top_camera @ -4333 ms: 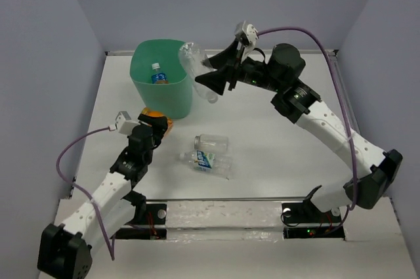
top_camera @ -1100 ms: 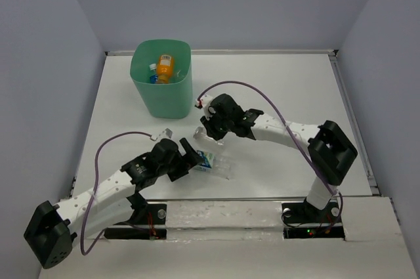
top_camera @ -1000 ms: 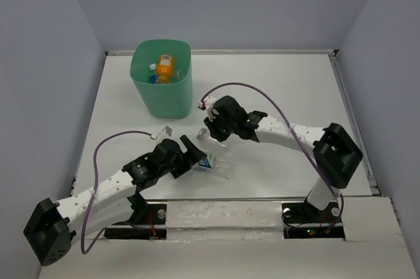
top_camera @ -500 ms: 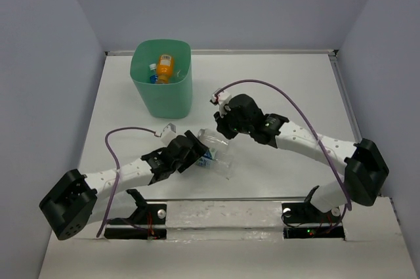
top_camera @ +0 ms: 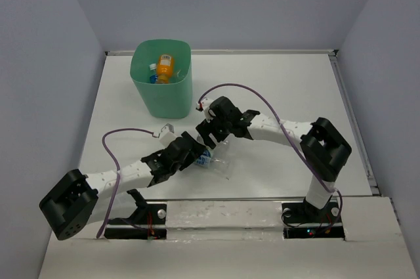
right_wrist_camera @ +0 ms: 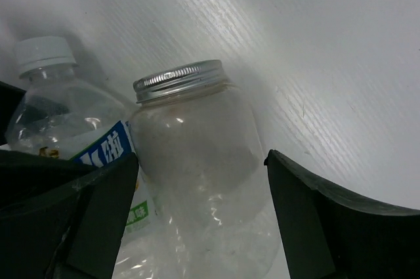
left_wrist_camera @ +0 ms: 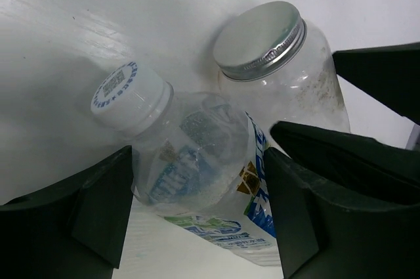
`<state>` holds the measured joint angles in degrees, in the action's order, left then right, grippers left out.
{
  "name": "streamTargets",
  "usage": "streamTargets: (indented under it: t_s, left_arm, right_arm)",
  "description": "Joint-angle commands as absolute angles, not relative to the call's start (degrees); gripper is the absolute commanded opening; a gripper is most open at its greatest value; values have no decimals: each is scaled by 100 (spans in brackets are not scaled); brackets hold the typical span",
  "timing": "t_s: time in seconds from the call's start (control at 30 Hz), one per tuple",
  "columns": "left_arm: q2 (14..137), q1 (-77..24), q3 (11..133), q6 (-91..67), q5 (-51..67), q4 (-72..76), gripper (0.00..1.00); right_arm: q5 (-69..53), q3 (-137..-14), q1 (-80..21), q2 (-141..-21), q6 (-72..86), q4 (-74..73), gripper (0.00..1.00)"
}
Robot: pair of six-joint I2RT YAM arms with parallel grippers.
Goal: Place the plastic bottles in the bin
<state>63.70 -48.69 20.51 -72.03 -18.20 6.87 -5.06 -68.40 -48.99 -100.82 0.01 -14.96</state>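
A clear bottle with a blue-white label and a white cap (left_wrist_camera: pixel 197 161) lies on the table, and my left gripper (left_wrist_camera: pixel 200 161) is shut on its body, both fingers touching it. From above this gripper (top_camera: pixel 197 156) sits near the table's front middle. Right beside it lies a clear unlabelled bottle with a silver cap (right_wrist_camera: pixel 197 154). My right gripper (right_wrist_camera: pixel 202 157) stands open astride it, low over the table (top_camera: pixel 209 136). The mint-green bin (top_camera: pixel 164 98) stands at the back left with an orange bottle (top_camera: pixel 165 67) inside.
The two grippers are almost touching, and the right one's black fingers (left_wrist_camera: pixel 380 75) show in the left wrist view. Purple cables loop over both arms. Grey walls enclose the white table (top_camera: pixel 282 82) on three sides.
My left gripper has opened wider and now grips the labelled bottle. The right gripper has opened wider and shifted left and down over the silver-capped bottle.
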Motion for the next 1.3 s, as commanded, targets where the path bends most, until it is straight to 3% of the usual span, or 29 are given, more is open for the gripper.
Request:
streamTargets:
  t_s: [0.0, 0.07, 0.13, 0.27, 0.3, 0.43, 0.93, 1.27]
  left_arm:
    - [6171, -4887, 1916, -6909, -2285, 414, 63]
    - [5925, -4887, 1907, -6812, -2329, 308, 58]
    - [5697, -4887, 1872, -6759, -2434, 115, 55]
    - [4951, -4887, 1916, -6531, -2636, -359, 50]
    - [4844, -4887, 1942, -6487, -2689, -534, 49]
    - [4474, -4887, 2161, -6232, -2812, -965, 47]
    - [4271, -4887, 3743, -5415, -3155, -1450, 47]
    - [5255, -4554, 6396, -3675, -3946, -914, 49]
  right_arm:
    - [-720, -7312, -4816, -10449, -264, -1582, 86]
    - [-738, -7356, -4816, -10634, -290, -1591, 86]
    - [-756, -7400, -4816, -10722, -290, -1600, 79]
    - [-616, -7418, -4816, -10653, -194, -1547, 56]
    - [-537, -7383, -4816, -10522, -167, -1529, 41]
    - [-334, -7094, -4755, -10091, -27, -1372, 28]
    - [334, -5854, -4649, -7753, 510, -1055, 19]
    - [360, -5388, -4649, -6653, 615, -1063, 17]
